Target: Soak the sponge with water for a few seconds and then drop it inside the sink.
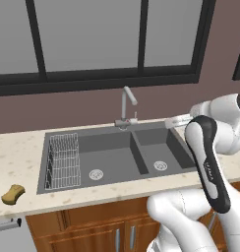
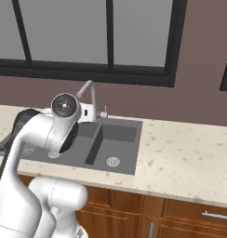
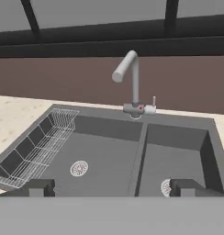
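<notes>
Small yellow-brown bean-shaped sponge [image 1: 13,194] lies on the beige speckled counter [image 1: 18,152] near its front edge, left of the dark grey double-basin sink [image 1: 112,158]. Claw [image 3: 112,187] released, empty, over the sink's front rim.

The sink [image 1: 112,160] looks like matt dark grey composite, smooth, with round shiny metal drains [image 1: 96,174]. Its faucet [image 1: 126,106] is brushed silver metal. The rack [image 1: 62,160] in the left basin is thin white wire. The counter [image 1: 18,152] is pale speckled stone with a dull polish. The sponge [image 1: 13,194] looks soft, porous and matt yellow-brown. The cabinet fronts [image 2: 180,218] are glossy reddish wood.
</notes>
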